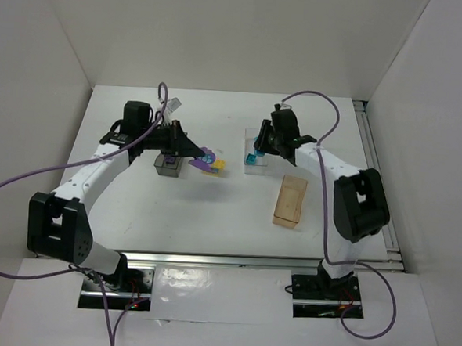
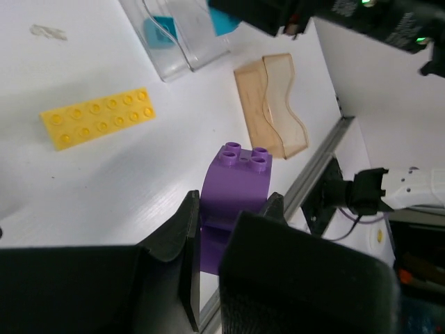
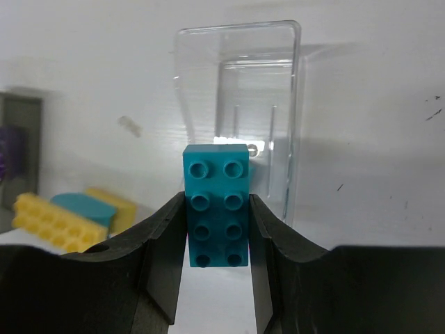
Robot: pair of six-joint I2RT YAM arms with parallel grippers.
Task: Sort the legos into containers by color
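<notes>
— What's the left side holding?
— My left jaws are clenched on a purple brick (image 2: 236, 184) over the counter (image 2: 139, 174). A yellow brick (image 2: 97, 120) lies flat nearby, and the amber bin (image 2: 272, 104) is farther off.
— And the right?
— The right jaws are clamped on a teal brick (image 3: 215, 209), studs towards my camera, right by the clear bin (image 3: 240, 83).
</notes>
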